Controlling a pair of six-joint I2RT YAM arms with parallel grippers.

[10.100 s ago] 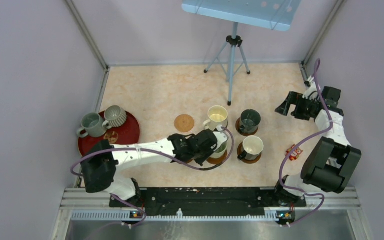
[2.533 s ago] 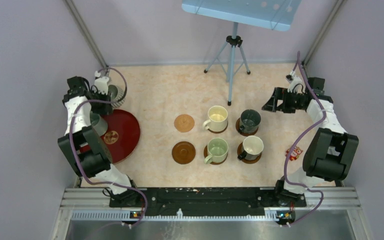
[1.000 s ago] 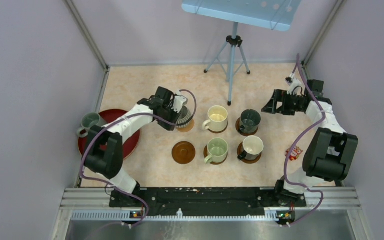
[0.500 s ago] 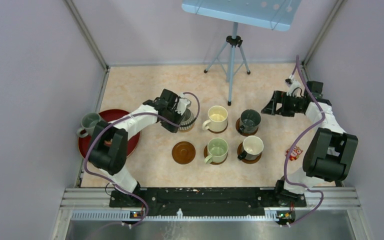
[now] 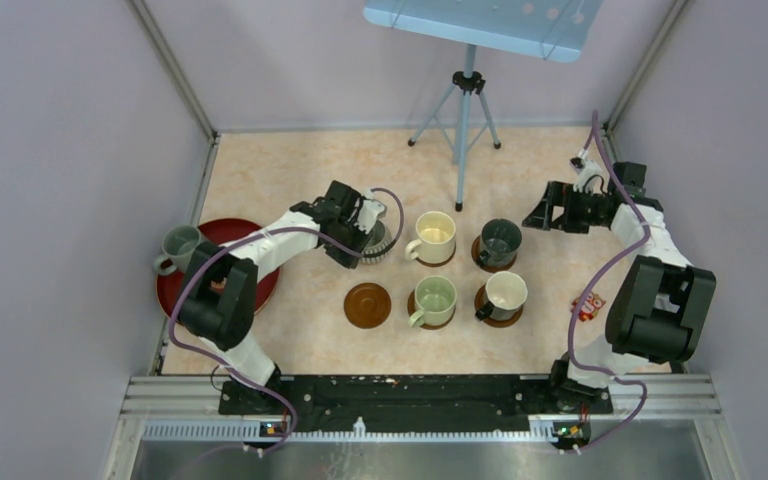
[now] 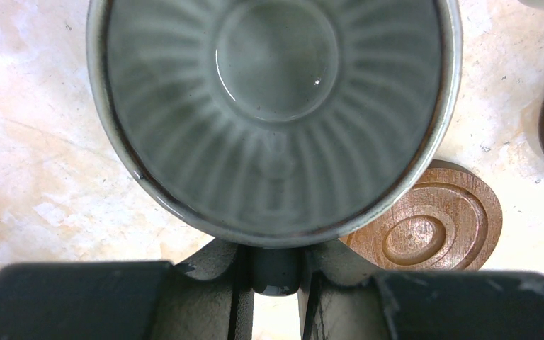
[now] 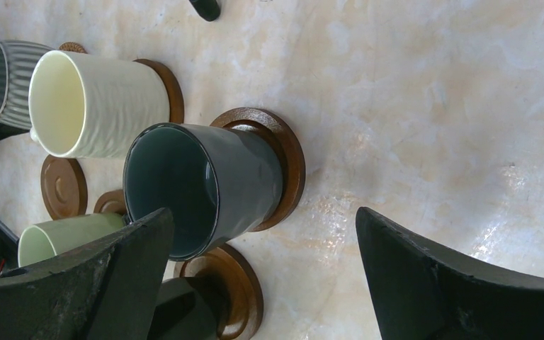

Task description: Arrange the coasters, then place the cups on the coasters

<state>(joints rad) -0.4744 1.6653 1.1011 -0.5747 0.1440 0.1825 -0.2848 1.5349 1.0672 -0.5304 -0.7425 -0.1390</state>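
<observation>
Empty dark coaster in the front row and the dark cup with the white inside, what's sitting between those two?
The pale green cup stands between them, roughly in line with both. The top external view shows it most clearly.

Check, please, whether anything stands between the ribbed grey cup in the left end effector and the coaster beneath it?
Nothing visible does: the ribbed grey cup, held by the left end effector, is partly over the bare coaster; the cream cup stands apart.
</observation>
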